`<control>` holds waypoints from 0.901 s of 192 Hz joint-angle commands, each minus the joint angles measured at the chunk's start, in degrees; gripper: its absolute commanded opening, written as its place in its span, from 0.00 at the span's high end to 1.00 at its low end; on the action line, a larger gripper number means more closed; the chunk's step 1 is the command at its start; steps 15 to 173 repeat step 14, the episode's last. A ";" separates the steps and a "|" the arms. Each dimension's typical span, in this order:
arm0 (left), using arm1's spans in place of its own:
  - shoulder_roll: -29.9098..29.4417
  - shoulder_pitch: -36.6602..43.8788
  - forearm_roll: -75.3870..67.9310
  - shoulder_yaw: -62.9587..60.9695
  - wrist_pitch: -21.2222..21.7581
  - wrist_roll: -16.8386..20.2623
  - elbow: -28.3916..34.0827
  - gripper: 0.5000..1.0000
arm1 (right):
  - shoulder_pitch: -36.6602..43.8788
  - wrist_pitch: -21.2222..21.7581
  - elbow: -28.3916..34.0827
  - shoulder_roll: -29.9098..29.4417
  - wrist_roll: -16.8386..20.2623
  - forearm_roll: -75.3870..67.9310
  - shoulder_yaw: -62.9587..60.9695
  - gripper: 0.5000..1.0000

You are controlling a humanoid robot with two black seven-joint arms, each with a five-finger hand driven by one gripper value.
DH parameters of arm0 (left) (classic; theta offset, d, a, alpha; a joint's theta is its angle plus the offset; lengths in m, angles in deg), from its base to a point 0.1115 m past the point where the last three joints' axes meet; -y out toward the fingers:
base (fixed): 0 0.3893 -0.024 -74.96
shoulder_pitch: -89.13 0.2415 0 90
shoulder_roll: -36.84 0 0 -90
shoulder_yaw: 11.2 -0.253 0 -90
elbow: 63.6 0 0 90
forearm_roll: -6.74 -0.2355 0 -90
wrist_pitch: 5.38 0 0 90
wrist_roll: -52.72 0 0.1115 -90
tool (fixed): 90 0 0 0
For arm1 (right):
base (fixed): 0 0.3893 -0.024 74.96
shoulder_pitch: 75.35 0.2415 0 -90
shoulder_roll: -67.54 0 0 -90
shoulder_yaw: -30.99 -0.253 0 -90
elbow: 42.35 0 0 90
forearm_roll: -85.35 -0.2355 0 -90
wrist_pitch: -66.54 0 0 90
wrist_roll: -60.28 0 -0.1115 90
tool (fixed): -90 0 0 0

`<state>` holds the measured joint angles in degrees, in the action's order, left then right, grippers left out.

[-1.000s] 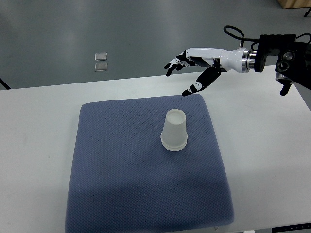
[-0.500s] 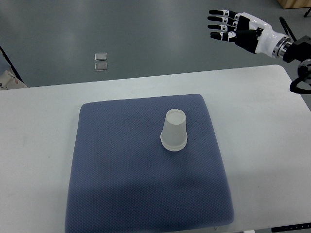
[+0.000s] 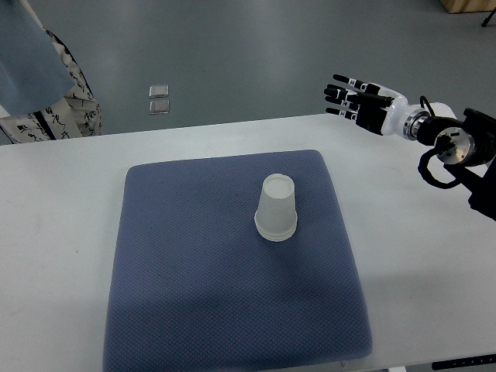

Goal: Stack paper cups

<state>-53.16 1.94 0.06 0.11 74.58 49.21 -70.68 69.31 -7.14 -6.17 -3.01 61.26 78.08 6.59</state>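
Your right hand (image 3: 358,103) hangs above the far right edge of the table (image 3: 434,232), fingers stretched out flat and holding nothing, well apart from the work; the left hand is out of view. Nearer the middle, the paper cups (image 3: 276,208) stand upside down on the blue mat (image 3: 194,294), right of its centre, nested as one stack to judge by the doubled rim at the base. With no loose cup visible, you may judge the stacking finished or nearly so. At the upper left corner, a person's patterned clothing (image 3: 46,77) shows. No brand, label or writing is legible anywhere.
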 commanded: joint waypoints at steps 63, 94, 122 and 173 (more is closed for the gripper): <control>0.00 0.00 0.00 -0.06 -0.07 -0.01 -0.03 0.00 | -1.05 0.29 -0.06 -1.44 -0.36 0.06 -0.03 0.15; 0.00 0.00 0.00 -0.06 -0.07 -0.01 -0.03 0.00 | -1.05 0.29 -0.06 -1.44 -0.36 0.06 -0.03 0.15; 0.00 0.00 0.00 -0.06 -0.07 -0.01 -0.03 0.00 | -1.05 0.29 -0.06 -1.44 -0.36 0.06 -0.03 0.15; 0.00 0.00 0.00 -0.06 -0.07 -0.01 -0.03 0.00 | -1.05 0.29 -0.06 -1.44 -0.36 0.06 -0.03 0.15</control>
